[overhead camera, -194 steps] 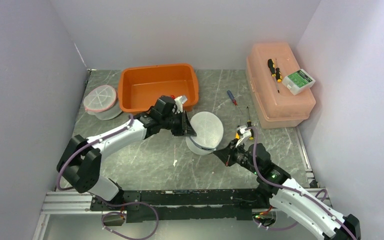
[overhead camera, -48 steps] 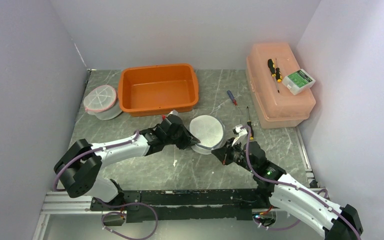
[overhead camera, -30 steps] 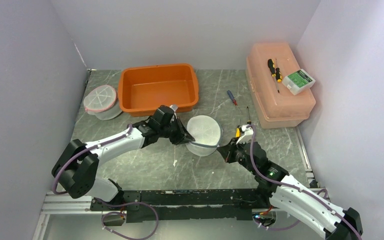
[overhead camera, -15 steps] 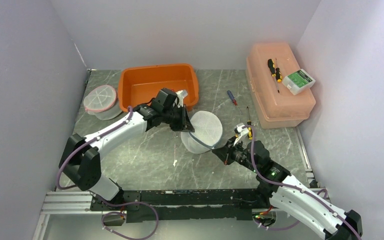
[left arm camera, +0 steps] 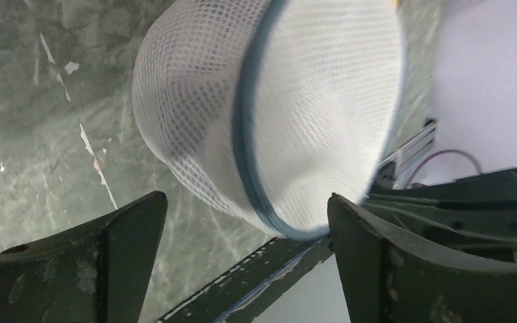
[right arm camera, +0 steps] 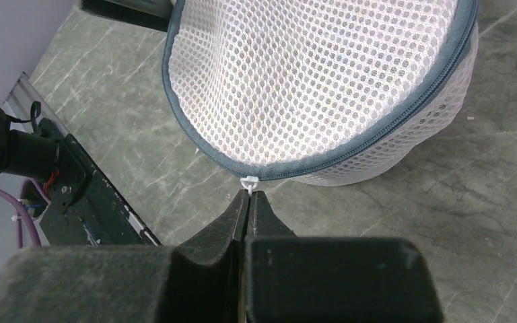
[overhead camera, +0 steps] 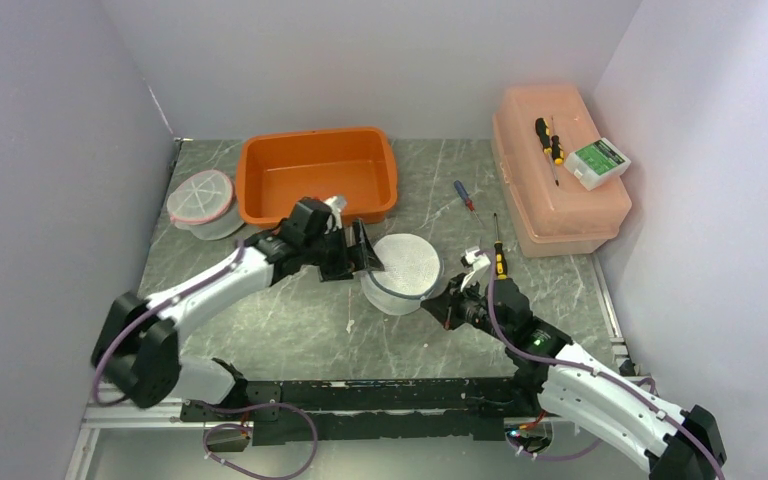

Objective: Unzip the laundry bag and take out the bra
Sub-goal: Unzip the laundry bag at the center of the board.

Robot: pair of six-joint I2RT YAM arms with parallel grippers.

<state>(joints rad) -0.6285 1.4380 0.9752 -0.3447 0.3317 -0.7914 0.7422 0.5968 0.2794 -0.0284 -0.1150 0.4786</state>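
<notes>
The laundry bag (overhead camera: pixel 400 272) is a round white mesh case with a blue zipper (right arm camera: pixel 377 145), lying tilted on the table between the arms. The zipper looks closed along the part I can see. My right gripper (right arm camera: pixel 250 194) is shut on the small white zipper pull (right arm camera: pixel 250 182) at the bag's near edge, seen from above as the right gripper (overhead camera: pixel 442 306). My left gripper (left arm camera: pixel 246 202) is open, its fingers (left arm camera: pixel 131 235) wide on either side of the bag without touching it; from above the left gripper (overhead camera: pixel 357 250) is just left of the bag. The bra is hidden.
An orange tub (overhead camera: pixel 385 175) stands behind the left arm. A second mesh bag with a pink rim (overhead camera: pixel 201 198) lies at the far left. A pink box (overhead camera: pixel 558 190) at the right carries tools and a green-white pack (overhead camera: pixel 597 162). Two screwdrivers (overhead camera: pixel 465 195) (overhead camera: pixel 498 255) lie on the table.
My left gripper has opened, let go of the bag and drawn back to the left. The bag has sunk onto the table. The right gripper still pinches the zipper pull.
</notes>
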